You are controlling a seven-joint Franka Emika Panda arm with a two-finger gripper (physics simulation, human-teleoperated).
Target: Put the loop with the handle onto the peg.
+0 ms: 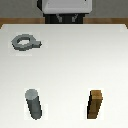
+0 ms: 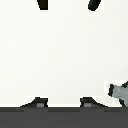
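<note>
Exterior view: loop [image 1: 24,42] lies flat on the white table [image 1: 70,60] at ten o'clock, peg [image 1: 34,104] upright at seven, brown block [image 1: 96,104] at five; fingers [image 2: 93,4] spread wide, holding nothing.

Robot arm [image 1: 66,11] cut off by exterior view's upper edge, only white base and dark lower part visible. Gripper [image 2: 67,5] barely in wrist view: two dark fingertips [image 2: 93,4] near frame edge, spread apart, gray strip of gripper body below them. Loop with the handle [image 2: 120,92] clipped by wrist frame edge, just a gray fragment, hole not visible. Peg [image 1: 34,104] blurry, base outline unclear. Wooden block [image 1: 96,104] coarse, grain unreadable.
</note>
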